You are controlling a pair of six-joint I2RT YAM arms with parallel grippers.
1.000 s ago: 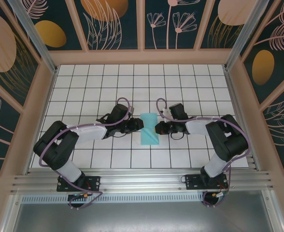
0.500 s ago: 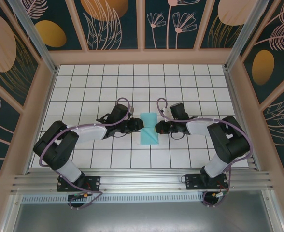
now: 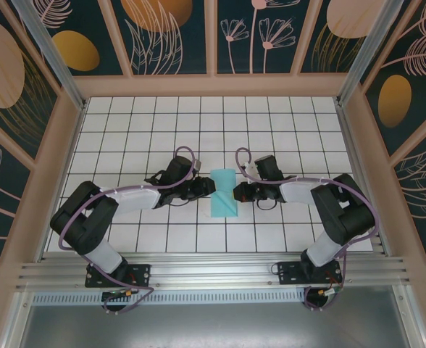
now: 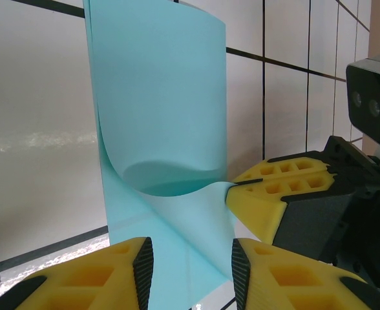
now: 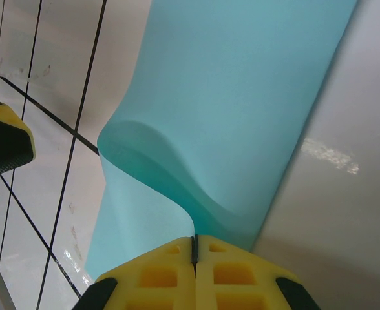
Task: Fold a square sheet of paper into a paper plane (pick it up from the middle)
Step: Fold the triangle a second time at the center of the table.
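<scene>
Pinching square sheet of paper (image 3: 222, 193) mid-frame, right gripper (image 5: 194, 248) clamped; left gripper (image 4: 191, 258) part open, empty — first half-fold underway, rest remains.

- Top view: bright, even light from above. The white tiles (image 3: 271, 123) look clean, with no blown-out patches.
- The arms (image 3: 137, 197) throw only faint, soft shadows on the tiles close beside them.
- Grid lines stay nearly straight out to the edges, and focus is sharp throughout.
- Left wrist view: the paper (image 4: 158, 97) is crisp and evenly lit, darker inside its curl. A pale smear of glare crosses the tile at left.
- Right wrist view: a bright glare streak on the tile at right, with shade under the paper's fold.
</scene>
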